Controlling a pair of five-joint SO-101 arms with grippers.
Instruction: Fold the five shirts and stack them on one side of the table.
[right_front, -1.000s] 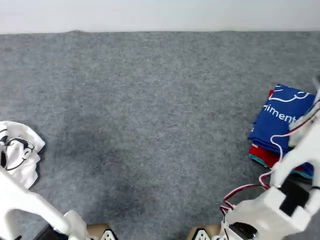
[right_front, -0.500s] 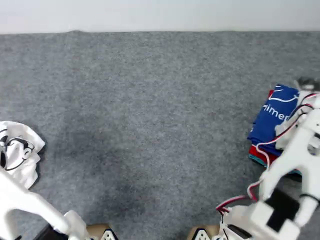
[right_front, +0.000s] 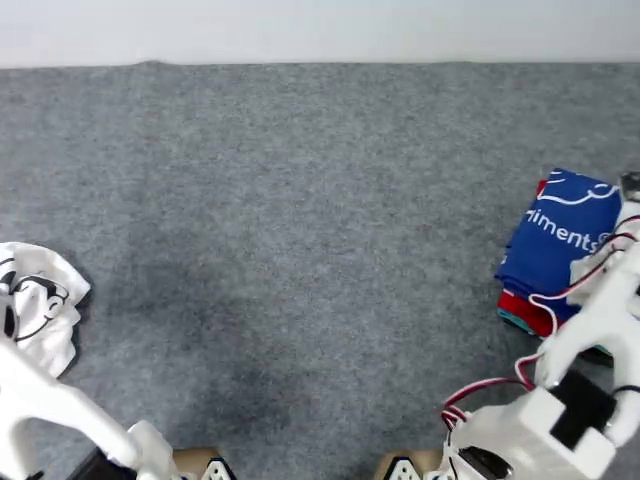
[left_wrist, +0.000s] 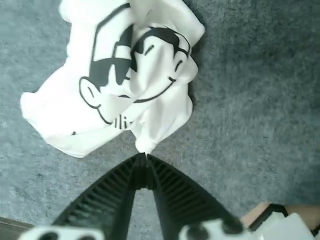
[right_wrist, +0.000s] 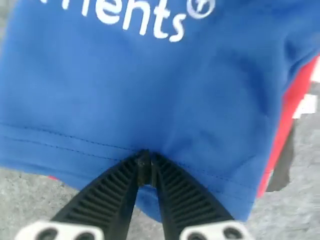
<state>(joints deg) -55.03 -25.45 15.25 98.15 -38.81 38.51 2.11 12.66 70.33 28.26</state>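
**A:** While I watch the feeds, what lies around the shirts?

**B:** A grey mat (right_front: 300, 200) under everything, and a pale wall (right_front: 300, 30) past its far edge. From above, my right arm (right_front: 560, 420) and its wires cross the stack's near corner.

**A:** And the jaws?

**B:** My left gripper (left_wrist: 141, 162) is clenched, its tips over a corner of the crumpled white shirt (left_wrist: 120, 75) at the mat's left edge. I cannot tell whether cloth is caught. My right gripper (right_wrist: 144, 165) is clenched too, tips on the hem of the blue shirt (right_wrist: 150, 75). That shirt tops the stack on the right, with a red shirt (right_front: 520, 308) beneath.
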